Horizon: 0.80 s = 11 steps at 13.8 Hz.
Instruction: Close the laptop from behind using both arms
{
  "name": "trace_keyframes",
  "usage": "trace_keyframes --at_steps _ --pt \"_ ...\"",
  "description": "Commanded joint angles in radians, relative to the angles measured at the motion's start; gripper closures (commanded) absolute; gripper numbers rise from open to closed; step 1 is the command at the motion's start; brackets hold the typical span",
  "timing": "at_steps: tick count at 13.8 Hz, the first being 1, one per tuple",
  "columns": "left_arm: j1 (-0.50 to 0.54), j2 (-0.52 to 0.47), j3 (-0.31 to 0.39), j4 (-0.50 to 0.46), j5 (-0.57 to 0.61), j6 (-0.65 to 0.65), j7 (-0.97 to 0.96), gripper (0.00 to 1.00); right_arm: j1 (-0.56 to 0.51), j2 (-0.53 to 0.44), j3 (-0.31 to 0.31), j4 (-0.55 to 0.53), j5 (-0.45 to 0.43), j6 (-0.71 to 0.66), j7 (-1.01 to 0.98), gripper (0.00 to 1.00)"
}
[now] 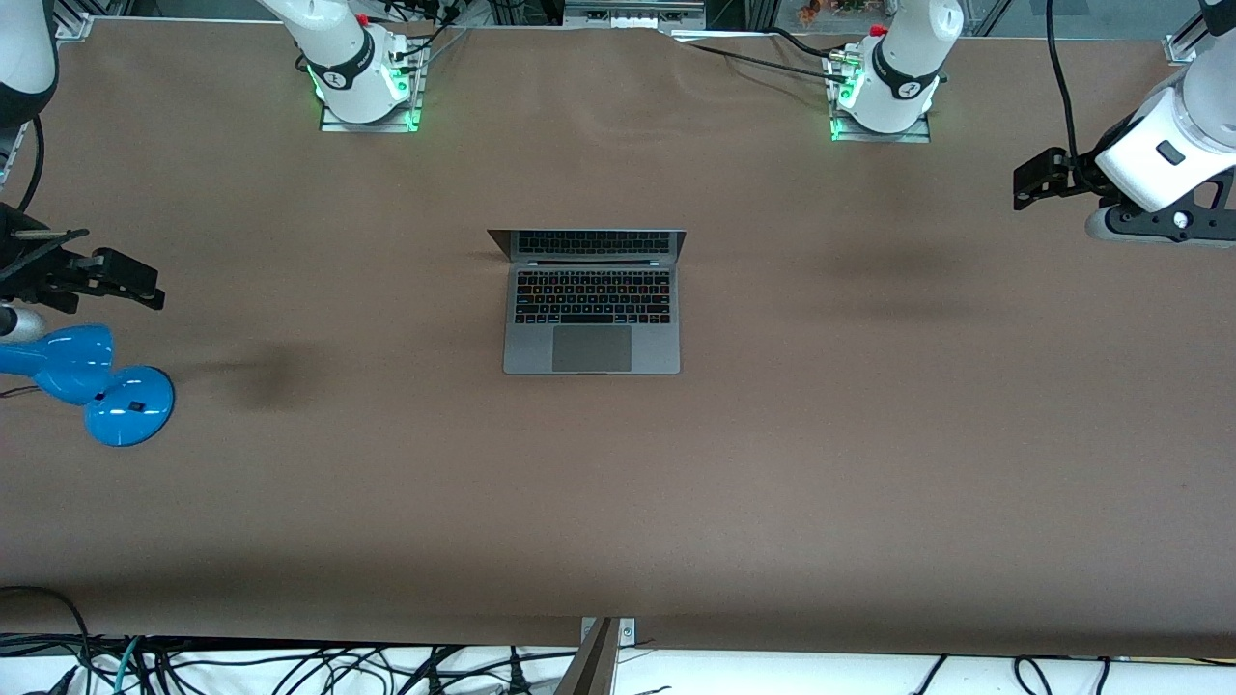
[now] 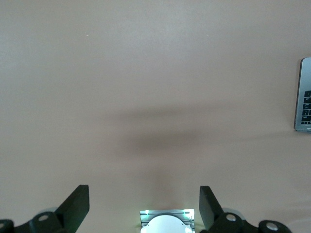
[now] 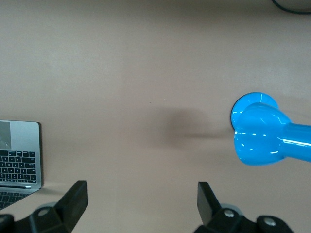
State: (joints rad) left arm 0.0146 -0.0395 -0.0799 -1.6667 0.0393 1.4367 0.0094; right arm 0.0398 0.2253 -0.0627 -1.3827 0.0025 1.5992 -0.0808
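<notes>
While the laptop (image 1: 591, 301) sits open in the middle of the table (image 1: 618, 502), neither arm has gone near it. Its screen stands upright at the edge farther from the front camera, toward the arm bases, and the keyboard and trackpad face the camera. That puts the back of the lid within reach of both arms, which suits a close from behind.

The left gripper (image 1: 1038, 181) hangs in the air over the left arm's end of the table, well apart from the laptop. From its wrist camera the two fingers (image 2: 77, 206) stand wide apart with nothing between them, and only a corner of the laptop shows at the frame's edge. The right gripper (image 1: 126, 280) hangs over the right arm's end, just above a blue desk lamp (image 1: 97, 381); its fingers (image 3: 75, 201) are spread too and hold nothing. I'd judge both arms are parked at the sides so the laptop stays unobstructed, and the task has not begun.

The table is covered with a plain brown sheet, slightly rippled near the bases, with soft shadows under each gripper. Green lights glow at both arm bases (image 1: 367, 97). Black cables trail along the table's near edge and around the bases.
</notes>
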Motion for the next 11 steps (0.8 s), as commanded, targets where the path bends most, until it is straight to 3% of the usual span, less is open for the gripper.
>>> trace_keyframes --at_steps 1,11 --pt "-0.005 0.009 -0.001 0.015 0.005 -0.016 -0.005 0.00 -0.006 -0.024 0.004 -0.022 0.001 0.001 -0.002 0.00" --pt "-0.005 0.030 -0.001 0.030 -0.005 -0.007 0.003 0.00 -0.005 -0.018 0.006 -0.025 0.002 -0.007 0.001 0.00"
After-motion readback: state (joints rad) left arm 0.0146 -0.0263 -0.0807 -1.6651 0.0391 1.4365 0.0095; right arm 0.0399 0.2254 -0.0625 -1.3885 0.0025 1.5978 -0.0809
